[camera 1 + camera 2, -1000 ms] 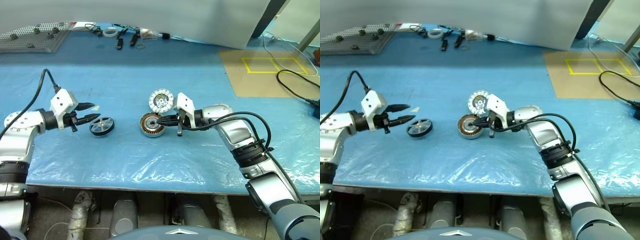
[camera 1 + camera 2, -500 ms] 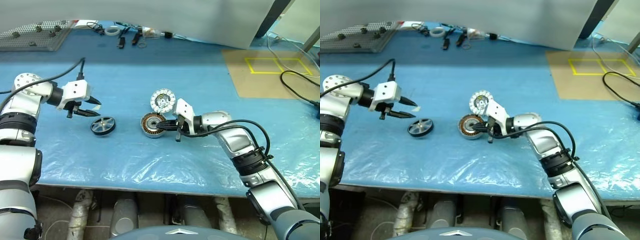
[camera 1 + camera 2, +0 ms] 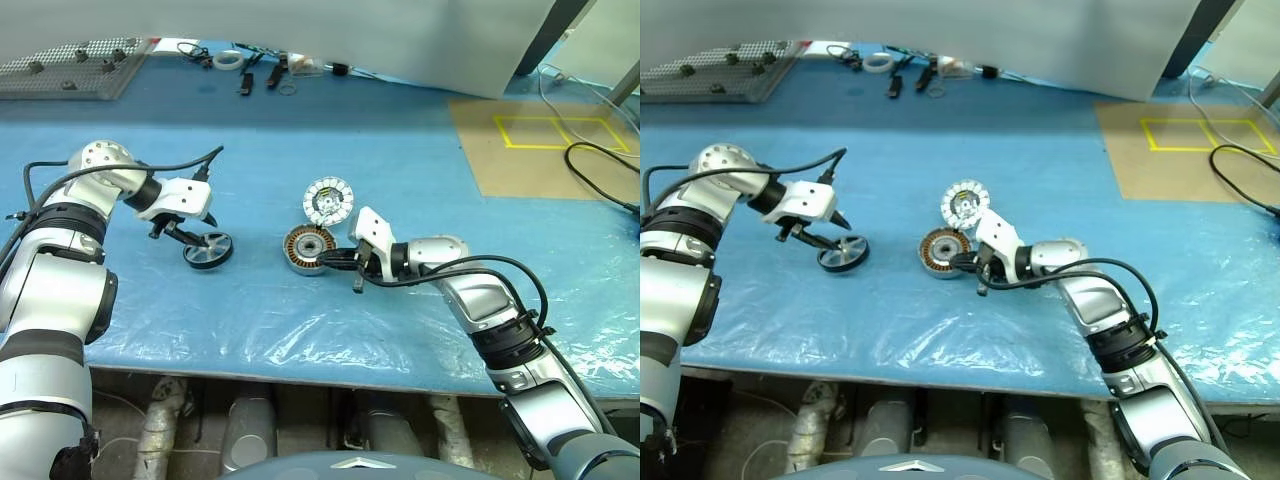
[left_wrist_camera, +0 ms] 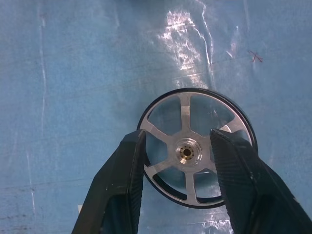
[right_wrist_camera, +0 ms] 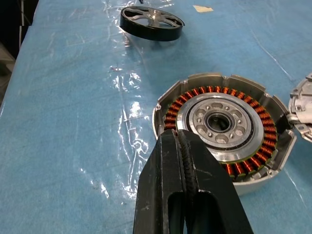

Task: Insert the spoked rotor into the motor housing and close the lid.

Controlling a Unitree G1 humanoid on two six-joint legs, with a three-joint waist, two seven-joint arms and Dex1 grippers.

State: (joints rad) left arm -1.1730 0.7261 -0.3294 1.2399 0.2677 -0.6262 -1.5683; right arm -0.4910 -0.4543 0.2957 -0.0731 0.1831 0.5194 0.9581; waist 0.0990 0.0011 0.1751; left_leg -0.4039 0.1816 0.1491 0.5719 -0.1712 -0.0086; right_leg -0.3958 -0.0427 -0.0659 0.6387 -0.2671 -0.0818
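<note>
Spoked rotor is lying flat on the blue tabletop, left of the motor housing; black thin rim, silver spokes running to a small central hub. Left gripper is pointing down over it with its fingers standing apart, one tip at the rim's edge, the other over the spokes; whether they are touching, cannot tell. No readable writing or brand anywhere; a small red x mark is showing on the sheet near the rotor.

Motor housing is sitting mid-tabletop, open face up, ring of copper windings around a silver hub, notched metal wall. Right gripper is lying low at the housing's right side, fingers pressed together with nothing between them, tips over the housing's rim.

Lid is lying just behind the housing, nearly touching it, segmented face up with gold dots.

Tabletop is covered in blue sheet with clear crinkled plastic film along the front edge. Brown board with yellow taped square is lying at the far right; perforated grey tray at far left; small tools and a tape ring along the back edge; black cable at right.
</note>
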